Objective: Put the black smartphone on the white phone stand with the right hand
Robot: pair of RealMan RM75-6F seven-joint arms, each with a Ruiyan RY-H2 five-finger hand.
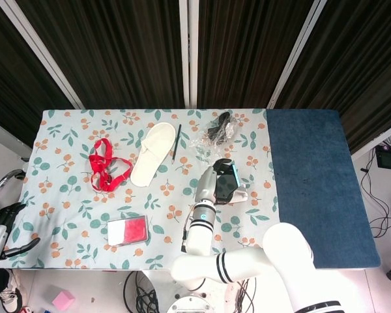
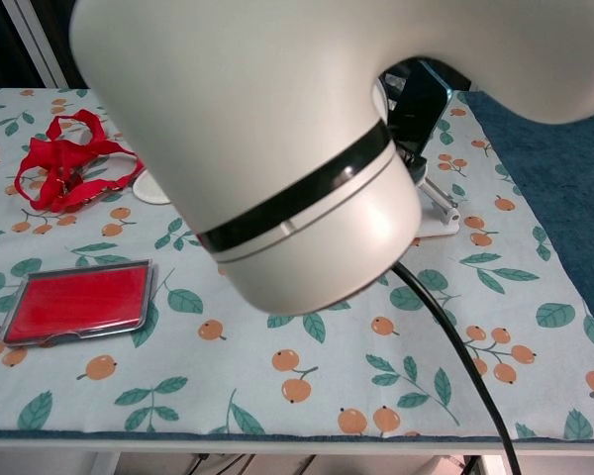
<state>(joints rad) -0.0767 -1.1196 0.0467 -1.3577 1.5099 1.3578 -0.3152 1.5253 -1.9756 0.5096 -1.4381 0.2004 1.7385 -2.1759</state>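
From the head view the right hand point(image 1: 216, 179) had its fingers wrapped around the black smartphone point(image 1: 225, 184), holding it tilted right over the white phone stand point(image 1: 242, 194) in the middle-right of the floral tablecloth point(image 1: 72, 195). In the chest view the arm blocked most of it, so I couldn't tell if the phone was actually seated on the stand yet. The left hand point(image 1: 0, 225) hung off the table's left edge, fingers loosely spread, holding nothing.
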